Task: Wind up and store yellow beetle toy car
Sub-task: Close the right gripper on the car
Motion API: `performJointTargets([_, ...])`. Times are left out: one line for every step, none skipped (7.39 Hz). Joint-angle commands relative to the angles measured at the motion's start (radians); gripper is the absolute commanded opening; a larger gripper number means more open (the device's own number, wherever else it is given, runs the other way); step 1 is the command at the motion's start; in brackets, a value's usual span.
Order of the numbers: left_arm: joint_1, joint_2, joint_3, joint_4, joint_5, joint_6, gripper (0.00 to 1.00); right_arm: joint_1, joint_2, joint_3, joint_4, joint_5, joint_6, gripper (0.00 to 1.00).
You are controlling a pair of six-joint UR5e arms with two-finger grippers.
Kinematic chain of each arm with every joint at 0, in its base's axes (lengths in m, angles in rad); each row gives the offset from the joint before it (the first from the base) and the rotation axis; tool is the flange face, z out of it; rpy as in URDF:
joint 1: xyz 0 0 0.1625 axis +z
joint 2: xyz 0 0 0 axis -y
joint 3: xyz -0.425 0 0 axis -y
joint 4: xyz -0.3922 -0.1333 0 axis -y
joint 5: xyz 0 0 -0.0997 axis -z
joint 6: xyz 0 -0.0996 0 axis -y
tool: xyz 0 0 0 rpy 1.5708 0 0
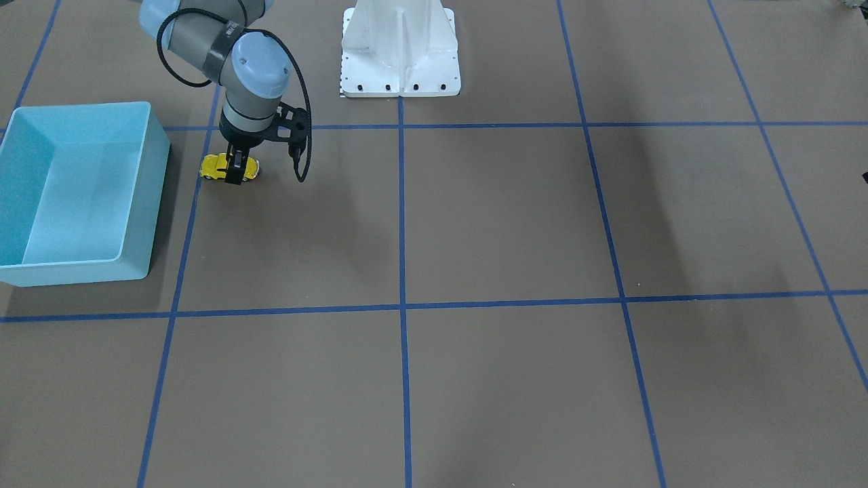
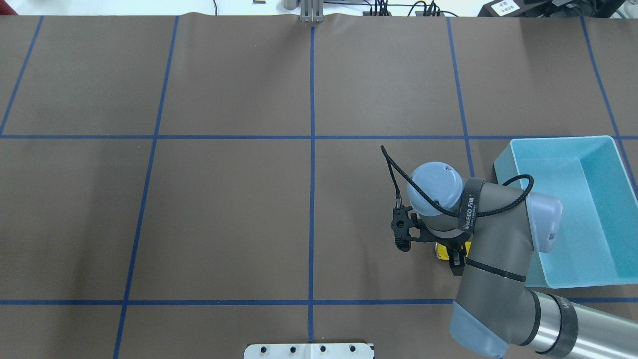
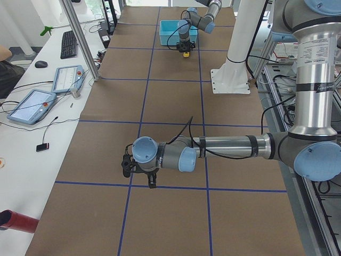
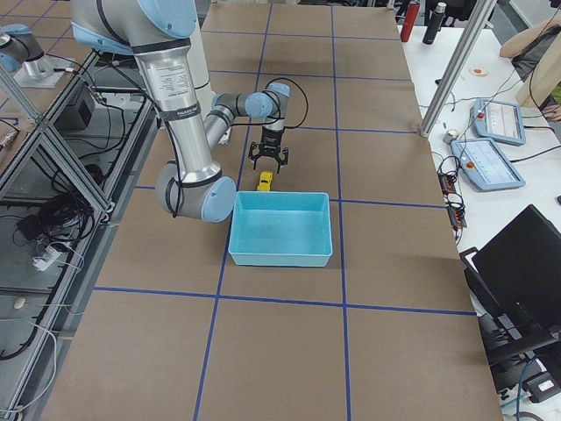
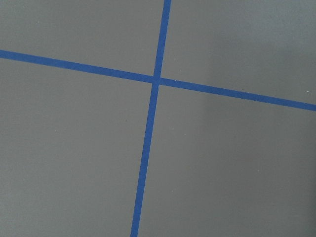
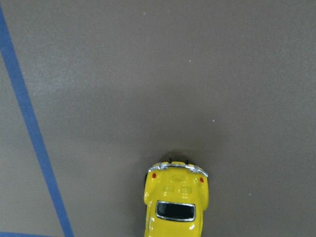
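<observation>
The yellow beetle toy car [image 1: 215,167] stands on its wheels on the brown table, just beside the light blue bin [image 1: 144,203]. My right gripper [image 1: 235,173] hangs tilted over the car's middle. Its jaws stand open on either side of the car, one finger on the near side and one behind. The right wrist view shows the car's rear [image 6: 177,197] at the bottom edge. From overhead the arm hides most of the car [image 2: 439,251]. My left gripper [image 3: 152,182] shows only in the exterior left view, low over the table far from the car; I cannot tell its state.
The bin [image 2: 558,142] is empty and lies to the car's right from overhead. The robot's white base [image 1: 400,51] stands at the table's back. Blue tape lines [image 5: 148,143] cross the brown surface. Control pendants lie on a side desk [image 3: 32,106].
</observation>
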State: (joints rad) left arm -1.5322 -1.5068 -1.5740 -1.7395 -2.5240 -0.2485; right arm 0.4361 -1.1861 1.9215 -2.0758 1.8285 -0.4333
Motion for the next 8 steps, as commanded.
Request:
performJointTargets([0.000, 0.000, 0.000, 0.000, 0.001, 0.000, 1.00, 0.001, -0.010, -0.018, 0.002, -0.003, -0.004, 0.97])
performJointTargets([0.000, 0.000, 0.000, 0.000, 0.001, 0.000, 1.00, 0.003, -0.006, -0.030, 0.002, -0.002, -0.005, 0.97])
performJointTargets([0.000, 0.000, 0.002, 0.000, 0.002, 0.000, 1.00, -0.003, -0.004, -0.033, 0.002, 0.000, -0.005, 0.97])
performJointTargets([0.000, 0.000, 0.003, 0.000, 0.001, 0.000, 1.00, -0.019, -0.004, -0.038, 0.002, -0.001, 0.001, 0.96])
performJointTargets([0.000, 0.000, 0.003, 0.000, 0.001, 0.000, 1.00, -0.014, -0.004, -0.041, 0.002, -0.001, -0.004, 0.94])
performJointTargets([0.001, -0.001, 0.005, 0.000, 0.002, 0.000, 1.00, -0.008, -0.006, -0.041, 0.003, -0.005, -0.005, 0.76])
performJointTargets([0.001, -0.001, 0.006, 0.002, 0.002, 0.000, 1.00, -0.007, -0.007, -0.042, 0.003, -0.011, -0.007, 0.54])
performJointTargets([0.001, -0.001, 0.006, 0.002, 0.002, 0.000, 1.00, -0.004, -0.007, -0.042, 0.003, -0.012, -0.008, 0.40])
